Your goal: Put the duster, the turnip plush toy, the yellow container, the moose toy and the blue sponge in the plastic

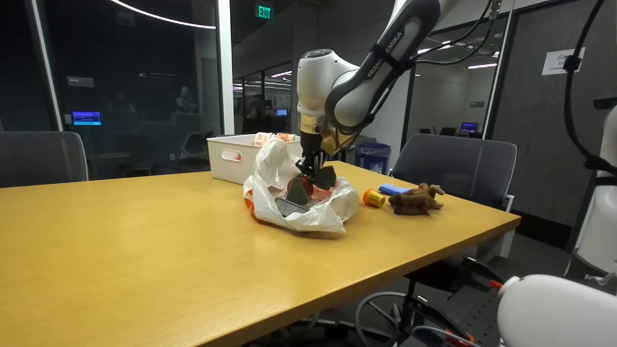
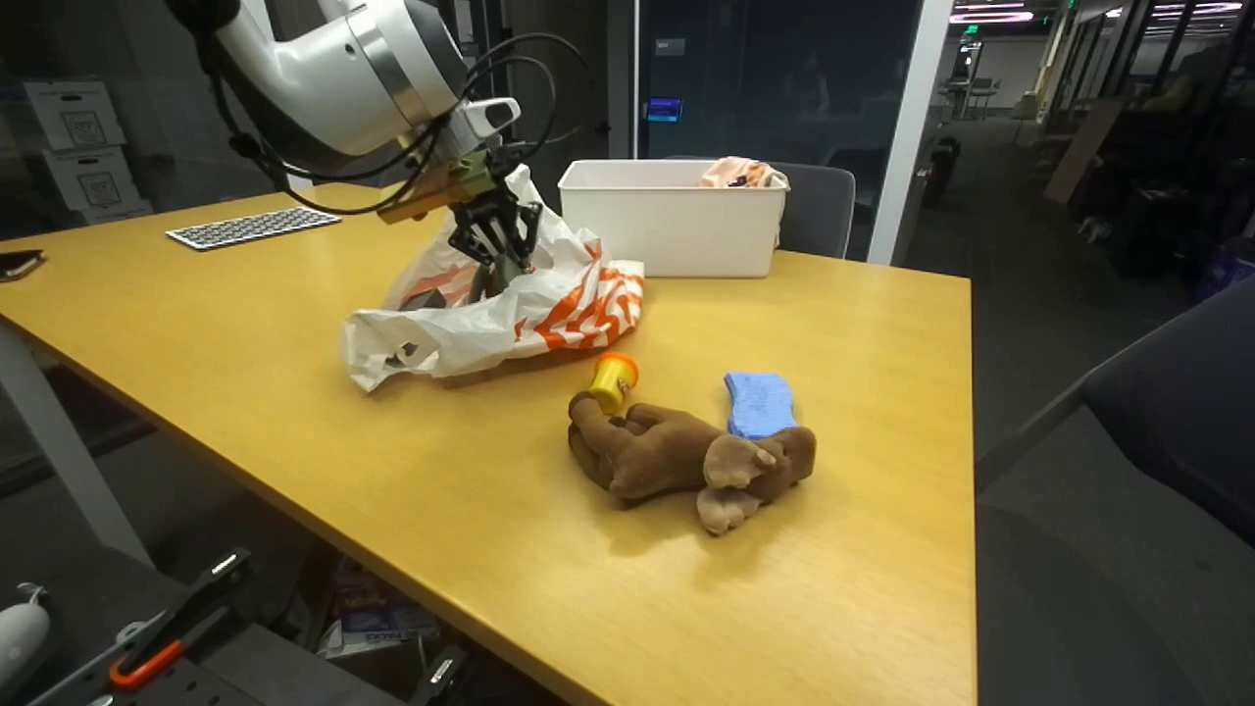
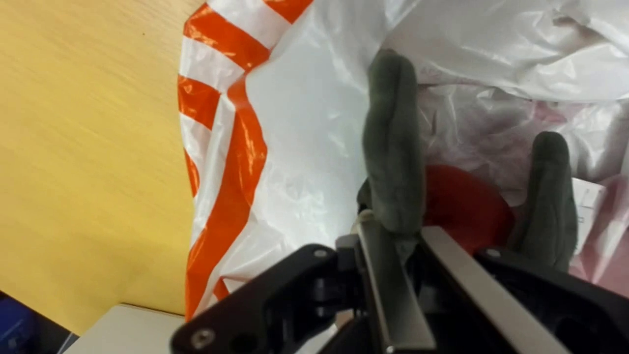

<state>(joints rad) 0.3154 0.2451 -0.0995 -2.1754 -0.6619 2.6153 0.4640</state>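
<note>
Nearest on the desk (image 2: 863,588) lies the moose (image 2: 662,459), with the sponge (image 2: 760,404) and yellow container (image 2: 612,380) just behind it, probably set near the bag (image 2: 574,314) for short carries. The bag slumps open upward, letting things drop straight in; what looks like the duster (image 1: 290,207) is inside. The turnip (image 3: 464,209) is there too, the claw (image 3: 399,226) clamped on one leaf (image 3: 393,142), probably as the thinnest handle. Behind stands a white box (image 2: 677,226)

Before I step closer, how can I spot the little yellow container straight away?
On the table, find the big white plastic bag with orange print. In both exterior views, the yellow container is between that bag and the brown moose toy. Its orange lid sets it apart from the toy and the plain blue sponge.
</note>
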